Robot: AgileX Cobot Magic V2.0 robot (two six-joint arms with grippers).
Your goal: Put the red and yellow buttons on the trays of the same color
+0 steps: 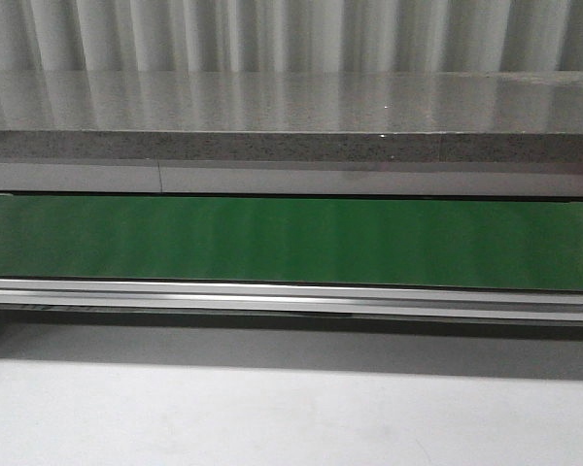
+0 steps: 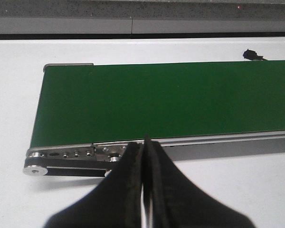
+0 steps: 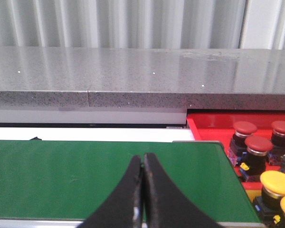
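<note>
Red buttons (image 3: 258,144) with black bases stand together in a red tray (image 3: 213,126), just past the end of the green belt (image 3: 76,175) in the right wrist view. Two yellow buttons (image 3: 277,183) stand next to them on the nearer side; they rest in a yellow tray. Only part of the yellow tray is in view. My right gripper (image 3: 143,157) is shut and empty above the belt, off to one side of the buttons. My left gripper (image 2: 145,142) is shut and empty over the white table, at the belt's metal side rail (image 2: 66,154) near its other end. The front view shows no gripper and no button.
The green conveyor belt (image 1: 291,243) runs across the whole front view, with a metal rail (image 1: 291,296) along its near side. A grey stone ledge (image 1: 291,146) and a corrugated wall stand behind it. A small black part (image 2: 249,54) lies on the white table beyond the belt.
</note>
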